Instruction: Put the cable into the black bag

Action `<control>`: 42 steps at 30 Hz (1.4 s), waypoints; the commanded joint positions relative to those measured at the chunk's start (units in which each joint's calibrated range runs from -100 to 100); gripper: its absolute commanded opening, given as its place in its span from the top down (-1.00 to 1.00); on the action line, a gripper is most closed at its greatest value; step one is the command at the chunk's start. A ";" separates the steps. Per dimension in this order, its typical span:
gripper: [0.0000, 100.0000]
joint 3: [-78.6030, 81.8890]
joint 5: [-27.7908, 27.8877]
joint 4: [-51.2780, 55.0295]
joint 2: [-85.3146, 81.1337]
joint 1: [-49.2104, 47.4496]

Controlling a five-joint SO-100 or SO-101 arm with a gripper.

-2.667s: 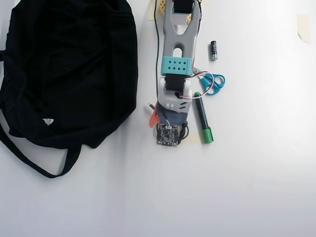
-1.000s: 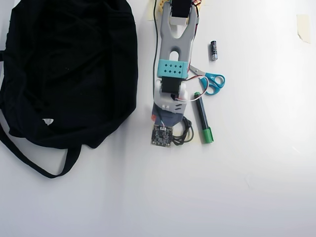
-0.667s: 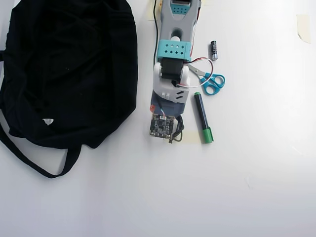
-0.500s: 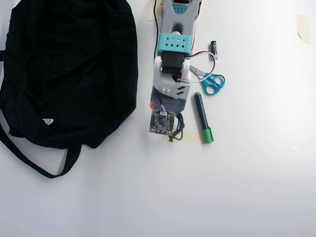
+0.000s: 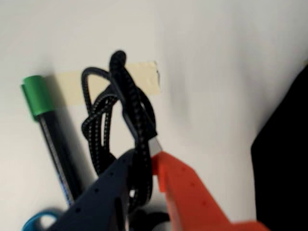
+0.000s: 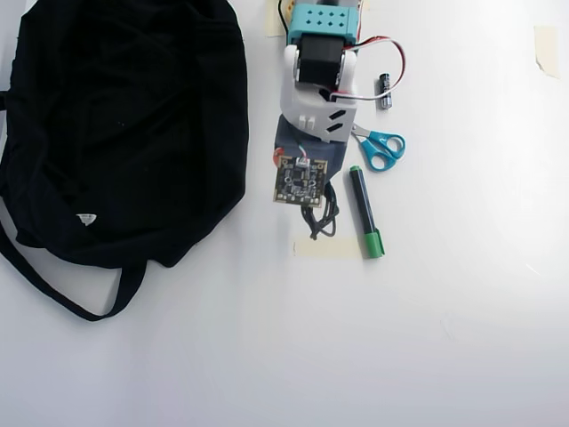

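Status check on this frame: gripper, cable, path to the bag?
Gripper shut on cable. Cable bundled over the tape strip, not yet bagged. Black bag apart; marker and scissors on the opposite side.

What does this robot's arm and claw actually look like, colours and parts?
In the wrist view the gripper has two plastic fingers: one dark navy with small round holes, one bright orange. From overhead, the arm has a teal perforated block, black motor, white shell, red and black wires, and a bare dark circuit board.
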 commanded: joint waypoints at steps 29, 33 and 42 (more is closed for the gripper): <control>0.95 4.77 0.41 10.87 -25.27 8.96; 0.95 6.75 0.30 10.52 -28.26 11.43; 0.95 10.52 -0.22 10.35 -31.91 18.31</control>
